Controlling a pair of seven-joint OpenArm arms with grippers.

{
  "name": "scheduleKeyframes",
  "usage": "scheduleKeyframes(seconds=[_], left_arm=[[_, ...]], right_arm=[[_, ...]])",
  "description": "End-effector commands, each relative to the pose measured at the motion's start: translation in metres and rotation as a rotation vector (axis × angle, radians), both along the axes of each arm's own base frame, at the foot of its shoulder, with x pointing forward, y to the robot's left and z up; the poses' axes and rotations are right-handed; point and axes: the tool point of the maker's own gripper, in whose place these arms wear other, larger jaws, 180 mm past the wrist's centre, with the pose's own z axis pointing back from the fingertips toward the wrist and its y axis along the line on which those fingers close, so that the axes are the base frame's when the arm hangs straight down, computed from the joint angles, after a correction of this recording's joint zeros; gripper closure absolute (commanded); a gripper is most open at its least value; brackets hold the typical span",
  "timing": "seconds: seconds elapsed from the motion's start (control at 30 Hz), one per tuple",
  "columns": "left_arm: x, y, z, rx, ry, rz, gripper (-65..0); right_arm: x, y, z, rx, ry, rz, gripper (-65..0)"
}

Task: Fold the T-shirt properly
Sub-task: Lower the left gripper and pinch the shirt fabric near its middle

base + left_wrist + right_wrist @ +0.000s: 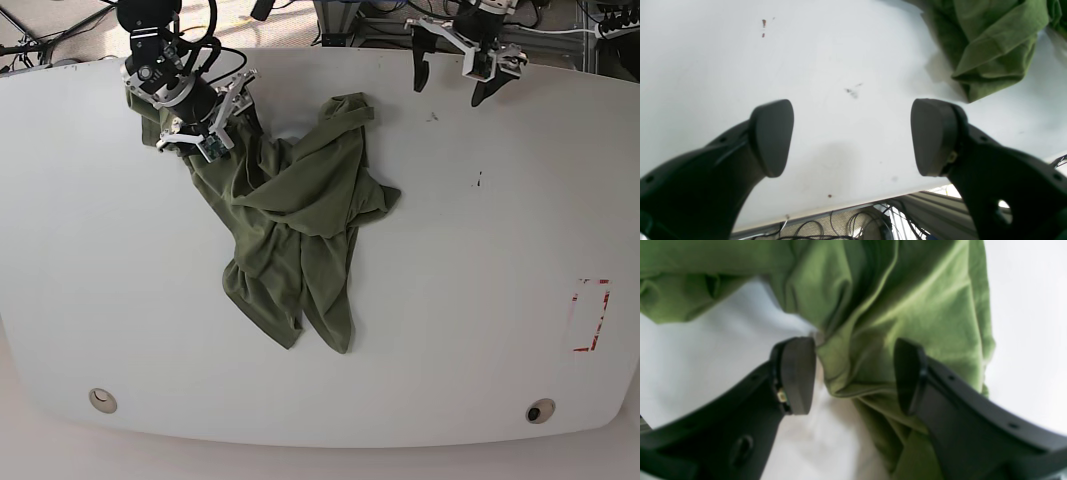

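- T-shirt lies crumpled in a twisted heap on the white counter, toward its far left; nothing folded yet.
- Right gripper: jaws partly apart, straddling a bunched fold, not clamped on it.
- Left gripper: jaws wide apart, empty, over bare counter near the far edge, well apart from the cloth.
- Judgement: spread the shirt flat first. Pinch one layer at a hem or shoulder, not the wad; bring the left gripper in to pull opposite.
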Motion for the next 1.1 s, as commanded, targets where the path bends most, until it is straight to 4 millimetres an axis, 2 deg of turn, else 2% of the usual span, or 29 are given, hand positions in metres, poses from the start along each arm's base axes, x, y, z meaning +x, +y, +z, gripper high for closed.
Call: scheduleKeyframes(seconds=[0.0,0.1,0.27,0.3,0.4,0.47,0.53,0.63,0.7,0.77,0.87,1.0,1.07], left_arm=[[0.001,0.000,0.008,-0.004,-0.026,-0.002,-51.2],[0.001,0.000,0.008,-0.004,-0.028,-0.002,-51.2],[0.004,0.001,0.009,-0.003,-0.034,-0.001,-51.2],[0.004,0.001,0.010,-0.004,-0.036,0.000,-51.2],[0.006,0.000,0.011,-0.004,-0.040,-0.001,-51.2],[0.014,0.001,0.014,-0.005,-0.063,0.001,-51.2],[0.027,0.001,0.018,-0.004,-0.096,0.008,-51.2],[0.052,0.002,0.028,-0.003,-0.161,0.012,-51.2],[0.060,0.001,0.026,0.002,-0.154,0.011,-51.2],[0.072,0.002,0.023,0.014,-0.129,0.012,-51.2],[0.105,-0.001,0.027,0.016,-0.122,0.030,-51.2],[0.127,-0.001,0.019,0.027,-0.074,0.032,-51.2],[0.143,-0.013,0.016,0.020,-0.075,0.002,-51.2]], right_arm=[[0.011,0.003,0.012,0.027,-0.051,-0.001,-35.2],[0.013,0.002,0.009,0.029,-0.045,-0.006,-28.4],[0.017,0.001,0.010,0.027,-0.053,-0.006,-3.0],[0.019,0.001,0.012,0.025,-0.058,-0.006,0.0],[0.021,-0.003,0.013,0.020,-0.065,-0.013,0.0],[0.022,-0.003,0.015,0.015,-0.071,-0.010,0.0],[0.025,-0.006,0.020,0.010,-0.088,-0.017,0.0],[0.035,-0.024,0.037,-0.009,-0.142,-0.067,0.0],[0.039,-0.029,0.046,-0.018,-0.169,-0.078,0.0],[0.043,-0.030,0.054,-0.023,-0.195,-0.077,0.0],[0.047,-0.030,0.062,-0.029,-0.218,-0.070,0.0],[0.044,-0.030,0.063,-0.030,-0.220,-0.068,0.0],[0.044,-0.028,0.065,-0.025,-0.224,-0.071,0.0]])
